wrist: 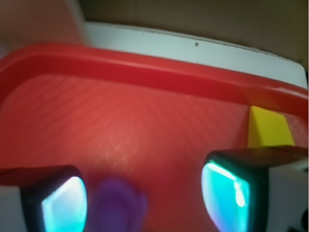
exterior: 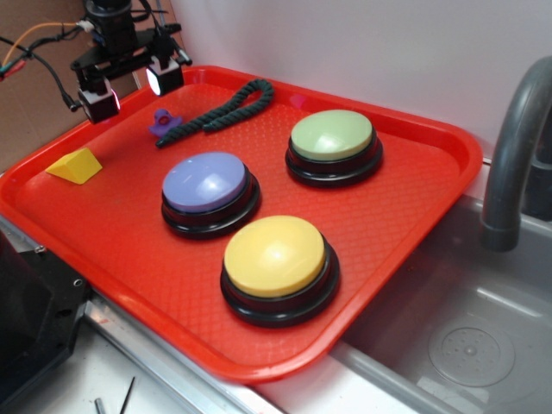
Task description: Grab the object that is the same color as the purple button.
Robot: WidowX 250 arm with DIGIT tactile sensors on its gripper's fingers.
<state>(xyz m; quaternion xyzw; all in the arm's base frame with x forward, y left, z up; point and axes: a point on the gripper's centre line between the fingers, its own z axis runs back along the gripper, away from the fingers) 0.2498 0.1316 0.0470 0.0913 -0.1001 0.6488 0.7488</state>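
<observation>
Approach step: I'm hovering my gripper [exterior: 132, 89] over the far-left part of the tray [exterior: 435, 185], jaws spread wide, nothing held.

Target is the purple toy figure [exterior: 162, 122]; it matches the purple button [exterior: 208, 183] mid-tray. It sits near the tray's far edge, right at the left end of the green rope [exterior: 220, 110]; can't tell whether they touch.

In the wrist view the purple toy figure [wrist: 118, 205] is blurred, low in frame, just inside my left-in-frame finger pad [wrist: 65, 205], not centred between the pads.

Next move, as I judge it: shift sideways to centre the figure in the gap, then drop straight down and close. It's tiny, so the pads need to go nearly to the tray floor.

Room:
- Far rim of the tray is close behind the target; avoid overshooting toward it.
- Rope on one side could get pinched with the figure.
- Yellow wedge [exterior: 77, 165] near the left edge, well apart from the target.
- Green button [exterior: 333, 143] and yellow button [exterior: 278, 264] are well clear toward the right and near side.
</observation>
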